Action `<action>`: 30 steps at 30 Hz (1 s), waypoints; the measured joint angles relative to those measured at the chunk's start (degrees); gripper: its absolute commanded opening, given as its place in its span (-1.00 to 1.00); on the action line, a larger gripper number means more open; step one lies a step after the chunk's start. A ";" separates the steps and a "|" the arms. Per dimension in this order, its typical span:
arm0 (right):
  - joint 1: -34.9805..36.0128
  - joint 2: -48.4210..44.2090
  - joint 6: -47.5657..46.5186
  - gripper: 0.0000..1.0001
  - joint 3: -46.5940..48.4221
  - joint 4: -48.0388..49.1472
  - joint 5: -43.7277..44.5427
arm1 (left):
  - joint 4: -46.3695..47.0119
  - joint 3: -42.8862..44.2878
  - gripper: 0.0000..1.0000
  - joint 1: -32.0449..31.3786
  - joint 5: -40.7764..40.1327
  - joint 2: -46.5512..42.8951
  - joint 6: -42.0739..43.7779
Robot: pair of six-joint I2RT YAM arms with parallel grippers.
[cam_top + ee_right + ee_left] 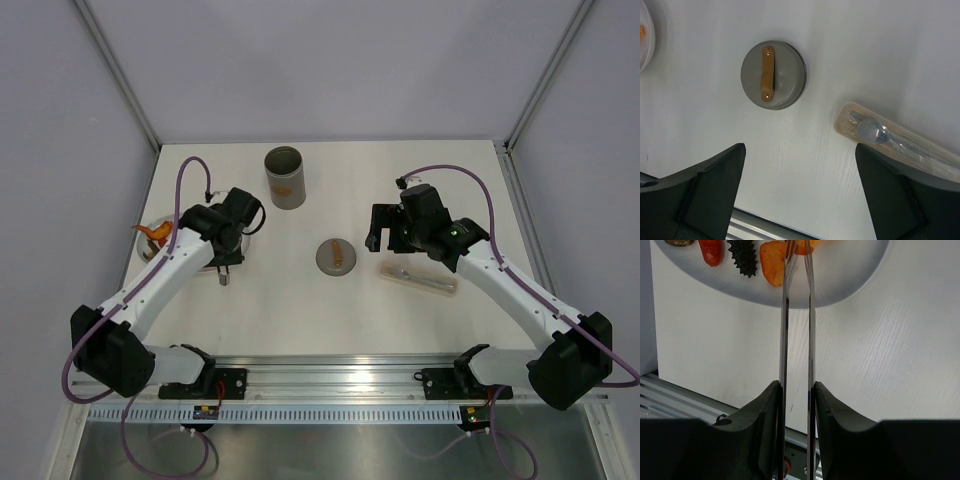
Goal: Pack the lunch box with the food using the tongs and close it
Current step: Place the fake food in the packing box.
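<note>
- Lunch box (285, 178): stands upright and open-topped at the far middle of the table (300, 320), with a small tan mark on its grey side.
- Lid (335, 256): lies flat on the table, nearer the arms than the lunch box and apart from it, tan strip handle facing up.
- Tongs (784, 330): clamped in the left gripper (796, 390), one black finger pressing on the outside of each silver arm. Arms run almost parallel with a narrow gap between them, and the tips reach onto the white plate (850, 285).
- Food (772, 256): one orange piece just left of the tips of the tongs, another orange bit (801, 245) right at the tips. Cannot tell whether that bit is pinched. A red piece (711, 251) and a black spiky piece (742, 257) lie further left, all on the plate.
- Plate seen from above: sits at the left edge of the table, largely hidden under the left arm (160, 280), with a little orange food showing beside the arm.
- Right gripper (800, 150): jaws spread wide with nothing between them. Hangs above bare table between the lid and a flat tan packet (900, 145) in clear wrapping.
- Packet: lies on the right half of the table, just beside the right gripper and well apart from the lunch box.
</note>
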 measured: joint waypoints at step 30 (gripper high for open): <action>0.00 -0.02 0.42 0.98 -1.11 0.02 0.00 | 0.31 2.36 -0.08 -3.45 -6.34 8.96 0.74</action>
